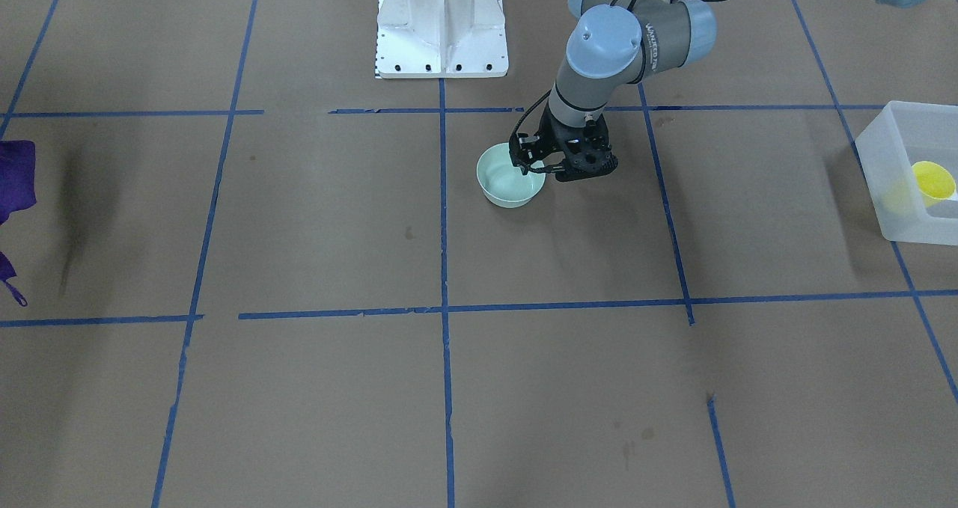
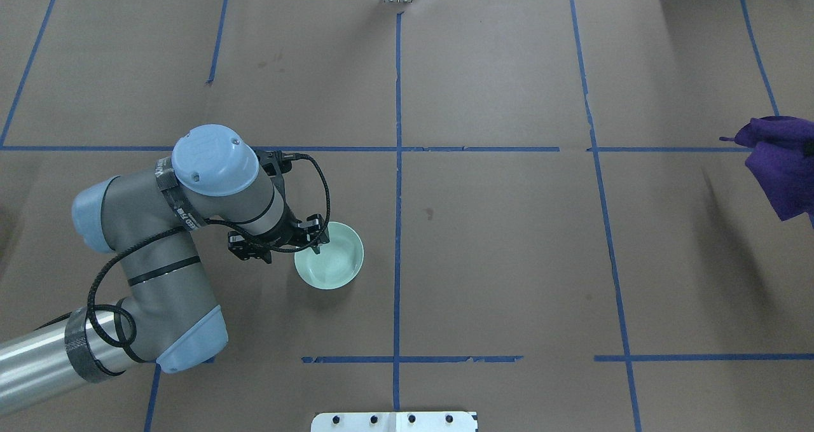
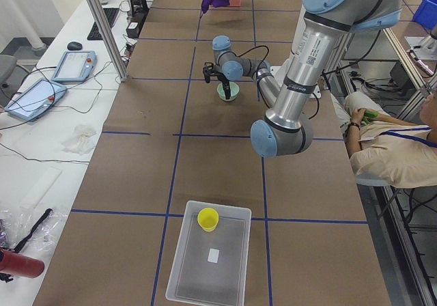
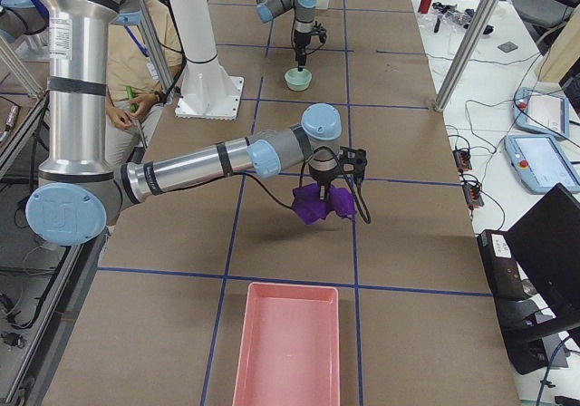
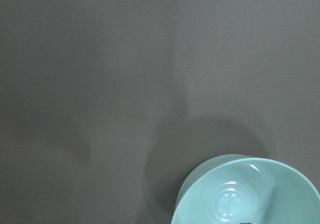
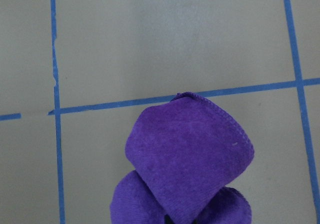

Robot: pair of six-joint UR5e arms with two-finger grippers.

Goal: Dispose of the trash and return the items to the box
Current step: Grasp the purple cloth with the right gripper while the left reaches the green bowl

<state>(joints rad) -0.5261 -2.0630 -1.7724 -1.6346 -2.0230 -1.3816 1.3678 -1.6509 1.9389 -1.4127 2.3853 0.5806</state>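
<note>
Overhead exterior view: pale mint-green shallow round bowl [image 2: 331, 266] sits on the brown paper-covered table [image 2: 509, 260] at about 7 o'clock of centre. The left gripper [image 2: 317, 247] is at the bowl's 11 o'clock rim, jaws wide open; it isn't clamped yet. The bowl looks smooth, hard and glossy with a thin lip, so a one-sided rim pinch could slip or let it swing and tip on the lift. The translucent frosted-white rectangular plastic bin [image 1: 891, 216] is well apart, at the front view's 3 o'clock edge, so it's a long carry. The small tapered yellow plastic cup [image 1: 932, 181] is already inside, near one end; I'd worry about the bowl landing on it or clipping the wall. A bunched purple cloth [image 2: 782, 165], soft with a stitched hem, hangs above the table, held in the right gripper's closed jaws. If released now, the cloth drops short of the pink rectangular tray [image 4: 288, 352].
</note>
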